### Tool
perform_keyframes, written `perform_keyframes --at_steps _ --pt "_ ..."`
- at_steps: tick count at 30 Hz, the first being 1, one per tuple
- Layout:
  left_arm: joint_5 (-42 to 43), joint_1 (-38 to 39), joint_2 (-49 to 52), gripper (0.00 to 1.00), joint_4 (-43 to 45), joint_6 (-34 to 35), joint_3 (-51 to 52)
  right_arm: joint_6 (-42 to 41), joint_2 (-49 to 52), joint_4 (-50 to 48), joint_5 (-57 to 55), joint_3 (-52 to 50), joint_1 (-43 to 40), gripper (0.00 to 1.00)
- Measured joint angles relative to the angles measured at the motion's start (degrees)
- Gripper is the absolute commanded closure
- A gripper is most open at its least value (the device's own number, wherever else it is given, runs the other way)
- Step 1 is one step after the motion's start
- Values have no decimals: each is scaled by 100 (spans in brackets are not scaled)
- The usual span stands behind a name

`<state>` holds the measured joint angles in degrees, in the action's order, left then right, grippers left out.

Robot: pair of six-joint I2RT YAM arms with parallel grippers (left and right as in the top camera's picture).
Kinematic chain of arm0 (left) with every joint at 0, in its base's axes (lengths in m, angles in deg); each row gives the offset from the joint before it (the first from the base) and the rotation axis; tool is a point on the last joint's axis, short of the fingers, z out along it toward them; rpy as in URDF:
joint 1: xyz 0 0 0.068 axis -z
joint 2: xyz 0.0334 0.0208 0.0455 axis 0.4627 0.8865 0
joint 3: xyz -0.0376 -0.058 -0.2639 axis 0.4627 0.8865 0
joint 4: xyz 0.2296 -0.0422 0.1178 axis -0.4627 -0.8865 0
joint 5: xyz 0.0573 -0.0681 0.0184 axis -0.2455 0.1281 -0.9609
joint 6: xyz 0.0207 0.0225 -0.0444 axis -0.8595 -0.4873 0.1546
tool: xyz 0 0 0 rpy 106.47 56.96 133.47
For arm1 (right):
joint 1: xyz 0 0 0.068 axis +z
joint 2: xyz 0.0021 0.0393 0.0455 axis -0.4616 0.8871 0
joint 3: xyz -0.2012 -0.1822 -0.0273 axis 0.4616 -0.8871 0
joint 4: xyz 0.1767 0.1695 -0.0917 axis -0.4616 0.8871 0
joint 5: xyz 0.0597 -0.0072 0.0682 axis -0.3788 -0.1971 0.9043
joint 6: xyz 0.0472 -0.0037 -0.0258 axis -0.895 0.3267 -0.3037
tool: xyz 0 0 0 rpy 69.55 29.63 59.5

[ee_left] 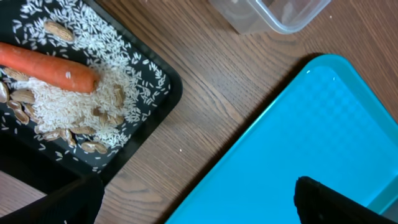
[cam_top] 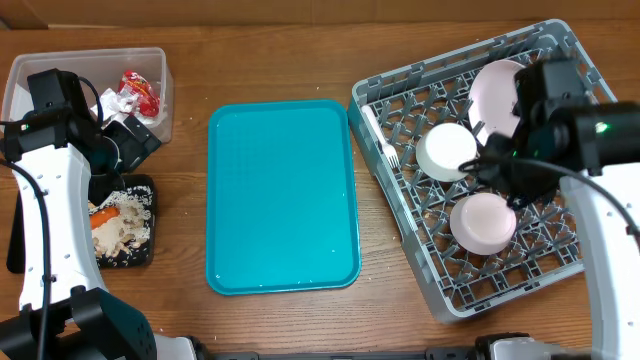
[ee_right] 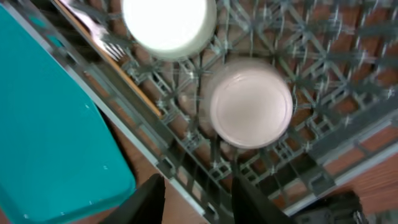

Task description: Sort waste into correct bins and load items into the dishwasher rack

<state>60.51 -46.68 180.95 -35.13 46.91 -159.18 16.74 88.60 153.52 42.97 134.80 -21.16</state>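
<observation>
The grey dishwasher rack [cam_top: 405, 215] at the right holds a white plate [cam_top: 492, 90] on edge, two upturned white bowls [cam_top: 445, 152] [cam_top: 482, 222] and a white fork [cam_top: 386, 148]. My right gripper [ee_right: 199, 186] hovers open above the rack, just short of one bowl [ee_right: 252, 102], with nothing between its fingers. At the left, the black tray bin [ee_left: 158, 84] carries an orange carrot [ee_left: 46, 67], rice and nuts [ee_left: 81, 134]. The clear tub bin [cam_top: 20, 85] holds a red wrapper [cam_top: 141, 92] and white tissue [cam_top: 110, 102]. My left gripper [ee_left: 193, 199] is wide open and empty, above the gap between black tray and teal tray.
A flat teal serving tray [cam_top: 282, 195] lies in the middle of the wooden table, between the bins and the rack. The left arm's white link [cam_top: 50, 210] runs along the table's left edge beside the black tray.
</observation>
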Motion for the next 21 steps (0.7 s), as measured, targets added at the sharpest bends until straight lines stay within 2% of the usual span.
perform_keyframes --at_steps 1,2,4,5,8,10,14,21 --pt "4 0 0 0 4 0 0 -85 -223 -190 2 -470 118 61" --pt "-2 0 0 0 9 0 0 -208 -516 -457 17 -975 267 45" --pt "0 0 0 0 -2 0 0 -376 -1027 -962 26 -1711 490 21" --pt "2 0 0 0 4 0 0 -417 -1261 -1150 52 -2015 557 17" --pt "0 0 0 0 4 0 0 -413 -1838 -2072 337 -2872 651 12" --pt "-4 0 0 0 9 0 0 -39 -1829 -2815 793 -3211 651 9" --pt "-2 0 0 0 11 0 0 778 -1073 -4050 1523 -3519 656 12" --pt "-2 0 0 0 7 0 0 1104 732 -4837 1729 -3526 975 21"
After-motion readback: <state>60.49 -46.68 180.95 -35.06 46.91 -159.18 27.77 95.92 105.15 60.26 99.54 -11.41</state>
